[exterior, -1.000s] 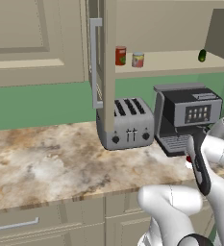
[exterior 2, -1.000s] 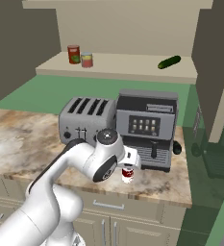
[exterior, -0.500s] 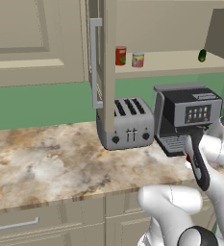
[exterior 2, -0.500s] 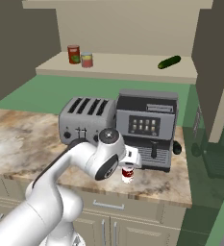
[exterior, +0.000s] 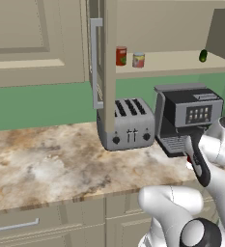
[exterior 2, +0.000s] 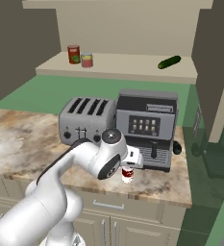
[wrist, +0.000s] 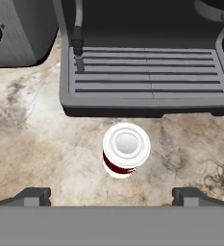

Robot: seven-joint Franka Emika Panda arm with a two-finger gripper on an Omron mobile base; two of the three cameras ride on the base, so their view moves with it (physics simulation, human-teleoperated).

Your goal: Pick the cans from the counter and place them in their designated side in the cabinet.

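Note:
A short can (wrist: 126,150), dark red above and white below, stands upright on the counter (wrist: 31,139) just in front of the coffee machine's drip tray. My gripper (wrist: 112,196) hangs above it, open, with the can between and beyond the two fingertips (wrist: 32,194) and touching neither. From the right base view the can (exterior 2: 127,174) sits directly under the gripper (exterior 2: 132,158). The silvery-topped can (exterior 2: 87,59) with yellow and red bands stands on the shelf of the cabinet (exterior 2: 128,67). The cabinet's door (exterior: 103,58) with the grey bar handle stands open.
A taller red can (exterior 2: 73,54) stands beside the banded one, and a small dark green object (exterior 2: 169,62) lies at the shelf's right. A toaster (exterior 2: 84,120) and coffee machine (exterior 2: 147,127) stand on the counter (exterior 2: 17,144) behind the hand.

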